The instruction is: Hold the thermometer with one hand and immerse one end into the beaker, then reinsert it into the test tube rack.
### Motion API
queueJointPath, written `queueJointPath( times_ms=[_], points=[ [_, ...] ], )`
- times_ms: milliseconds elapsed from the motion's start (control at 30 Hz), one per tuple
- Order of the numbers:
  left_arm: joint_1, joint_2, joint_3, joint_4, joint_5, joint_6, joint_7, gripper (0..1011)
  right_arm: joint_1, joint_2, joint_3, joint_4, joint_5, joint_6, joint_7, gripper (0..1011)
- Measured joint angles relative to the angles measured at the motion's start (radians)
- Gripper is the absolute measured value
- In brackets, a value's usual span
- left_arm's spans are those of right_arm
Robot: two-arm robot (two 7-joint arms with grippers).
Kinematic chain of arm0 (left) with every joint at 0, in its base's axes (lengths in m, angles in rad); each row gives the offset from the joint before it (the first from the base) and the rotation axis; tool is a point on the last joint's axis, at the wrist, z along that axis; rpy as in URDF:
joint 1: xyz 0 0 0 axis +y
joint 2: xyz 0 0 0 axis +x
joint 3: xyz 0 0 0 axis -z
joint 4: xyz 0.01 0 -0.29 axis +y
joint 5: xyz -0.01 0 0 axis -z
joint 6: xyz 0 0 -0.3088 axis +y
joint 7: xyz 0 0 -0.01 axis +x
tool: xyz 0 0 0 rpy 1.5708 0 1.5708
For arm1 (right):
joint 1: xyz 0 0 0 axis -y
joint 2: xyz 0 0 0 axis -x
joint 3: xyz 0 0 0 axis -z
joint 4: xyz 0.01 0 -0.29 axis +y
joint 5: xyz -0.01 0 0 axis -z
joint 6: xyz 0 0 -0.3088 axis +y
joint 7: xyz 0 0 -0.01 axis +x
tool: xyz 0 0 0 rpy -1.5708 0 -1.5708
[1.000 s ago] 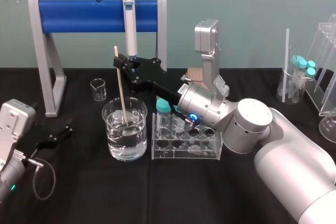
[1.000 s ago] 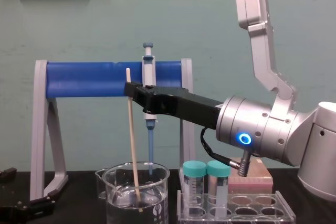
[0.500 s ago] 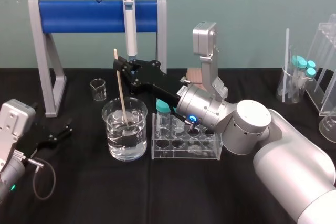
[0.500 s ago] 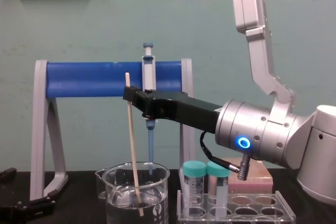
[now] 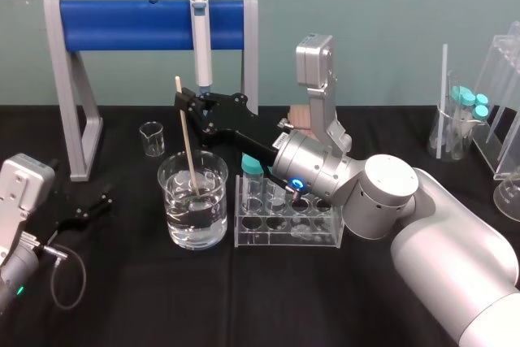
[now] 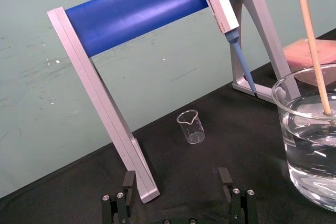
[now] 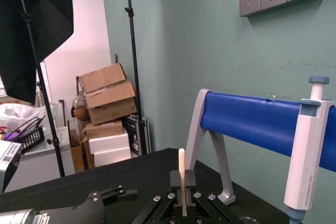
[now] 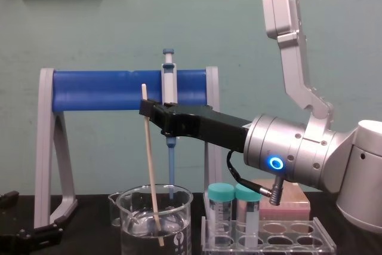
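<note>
The thermometer (image 5: 188, 140), a thin cream rod, stands nearly upright with its lower end in the water of the large clear beaker (image 5: 193, 210). My right gripper (image 5: 185, 104) is shut on the rod near its top, reaching in over the test tube rack (image 5: 288, 232). From the chest, the thermometer (image 8: 150, 165) leans slightly and its tip sits low in the beaker (image 8: 134, 222), with the right gripper (image 8: 145, 109) on it. The right wrist view has the rod's top (image 7: 181, 174) poking up between the fingers. My left gripper (image 5: 85, 209) rests open on the table at the left.
A grey stand with a blue bar (image 5: 146, 23) holds a grey-and-blue pipette (image 5: 200, 34) behind the beaker. A small clear beaker (image 5: 151, 138) stands beside it. Teal-capped tubes (image 8: 234, 207) sit in the rack, with a pink tip box (image 8: 286, 204) behind. More glassware (image 5: 463, 123) stands far right.
The right gripper has sunk a little and edged left, pushing the thermometer's lower end slightly deeper into the beaker. The left arm has not moved.
</note>
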Motion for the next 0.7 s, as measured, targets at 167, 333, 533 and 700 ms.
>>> queueJointPath(
  times_ms=[167, 333, 533, 700],
  points=[
    [0.000, 0.000, 0.000, 0.000, 0.000, 0.000, 0.000, 1004, 0.000, 0.000, 0.000, 0.000, 0.000, 0.000, 0.000, 38],
    [0.000, 0.000, 0.000, 0.000, 0.000, 0.000, 0.000, 1004, 0.000, 0.001, 0.000, 0.000, 0.000, 0.000, 0.000, 38],
    [0.000, 0.000, 0.000, 0.000, 0.000, 0.000, 0.000, 1004, 0.000, 0.001, 0.000, 0.000, 0.001, 0.000, 0.000, 38],
    [0.000, 0.000, 0.000, 0.000, 0.000, 0.000, 0.000, 1004, 0.000, 0.001, 0.000, -0.001, 0.001, 0.000, 0.000, 38]
  ],
)
